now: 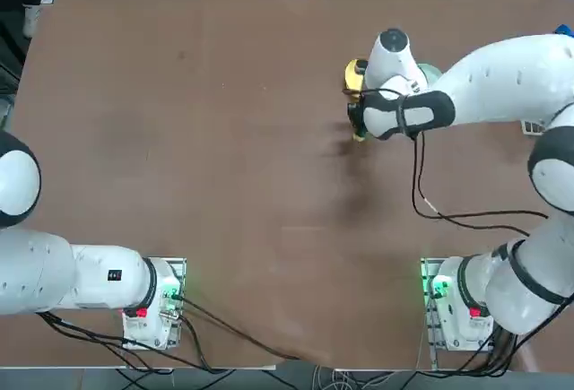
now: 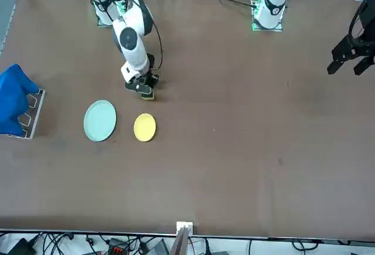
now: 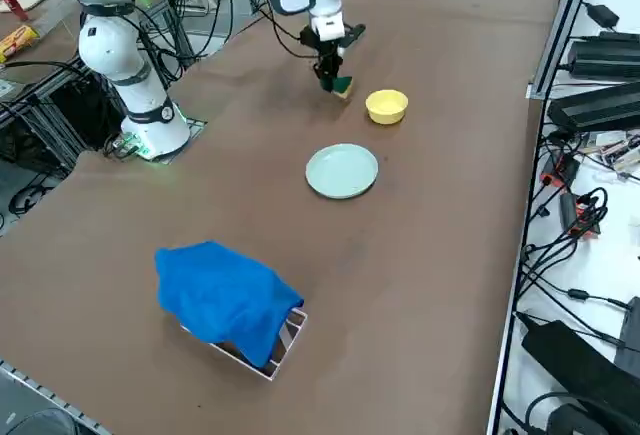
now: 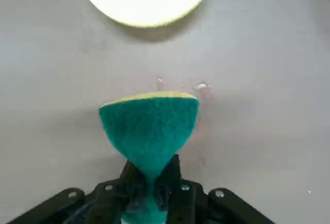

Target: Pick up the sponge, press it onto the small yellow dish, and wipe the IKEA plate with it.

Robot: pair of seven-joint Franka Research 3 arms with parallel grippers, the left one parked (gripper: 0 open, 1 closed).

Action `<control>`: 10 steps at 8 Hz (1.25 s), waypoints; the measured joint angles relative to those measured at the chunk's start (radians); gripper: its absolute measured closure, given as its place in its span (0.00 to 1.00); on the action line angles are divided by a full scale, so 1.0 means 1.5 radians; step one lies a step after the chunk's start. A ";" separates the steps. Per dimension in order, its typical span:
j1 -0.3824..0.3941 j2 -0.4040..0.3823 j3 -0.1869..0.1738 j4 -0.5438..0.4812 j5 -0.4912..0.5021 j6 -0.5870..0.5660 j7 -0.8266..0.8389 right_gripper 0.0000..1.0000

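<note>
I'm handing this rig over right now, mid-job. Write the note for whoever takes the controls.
Right gripper: shut on the sponge, pinching it around its middle, green side toward the wrist camera, close to the table.
Yellow dish: just beyond the sponge, untouched. Pale green plate: beside the dish, toward the robot's right.
Done: sponge grasped.
Left: press the sponge onto the dish, then wipe the plate.

Off-task items on the brown tabletop

A crumpled blue cloth is draped over a small tray-like holder near one tabletop edge; black cables trail along the floor beside the tabletop.
</note>
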 joint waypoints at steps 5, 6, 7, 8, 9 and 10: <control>-0.047 0.015 -0.007 0.198 -0.002 -0.209 -0.038 0.86; -0.058 0.033 -0.007 0.246 -0.002 -0.245 -0.054 0.86; -0.071 0.047 -0.008 0.276 -0.002 -0.258 -0.072 0.86; -0.086 0.059 -0.008 0.293 -0.002 -0.265 -0.095 0.86; -0.100 0.074 -0.008 0.312 -0.002 -0.279 -0.120 0.86; -0.107 0.093 -0.008 0.339 -0.002 -0.300 -0.137 0.86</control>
